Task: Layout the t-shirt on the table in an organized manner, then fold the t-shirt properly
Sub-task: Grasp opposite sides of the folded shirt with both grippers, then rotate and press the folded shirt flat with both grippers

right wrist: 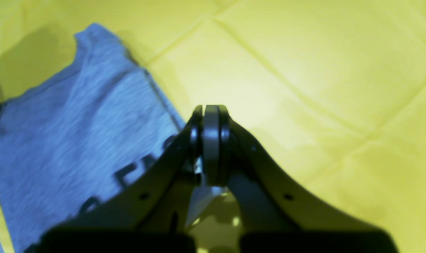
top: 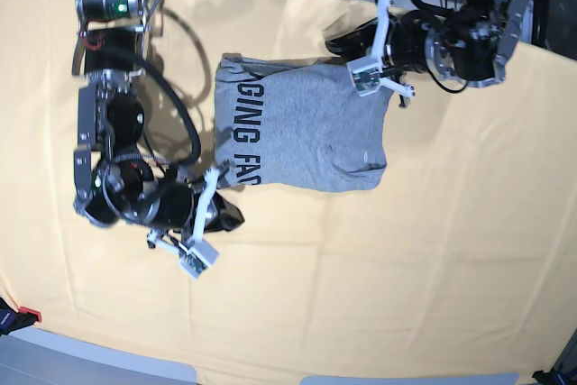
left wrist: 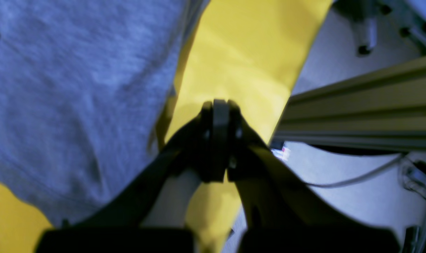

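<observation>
**T-shirt** (top: pixel 302 137): heather-grey, short-sleeved, lying on the table (top: pixel 469 250) a little above the middle of the base view. Already doubled into a rough rectangle, with black block lettering (top: pixel 248 137) running along the side nearest the right arm. Edges are uneven, and the corner by the right gripper lifts slightly.

**Table**: broad surface draped in pale yellow-orange cloth with faint creases. Bare cloth lies on all sides of the shirt.

**Left gripper** (left wrist: pixel 220 105): jaws pressed fully together, nothing between them. In its wrist view it sits over yellow cloth just beside the shirt's edge. In the base view it is at the shirt's upper corner (top: pixel 383 69).

**Right gripper** (right wrist: pixel 211 109): jaws fully together, tips empty over bare cloth. Grey fabric shows low beside its fingers; a pinch there cannot be confirmed. It sits near the lettered corner (top: pixel 221 173).

**Step in hand** (judged): mid-fold, between grasps.

**Next move** (judged): both sets of jaws must part, then each pinch an edge corner for the next fold, kept level so the layers stay aligned.
</observation>
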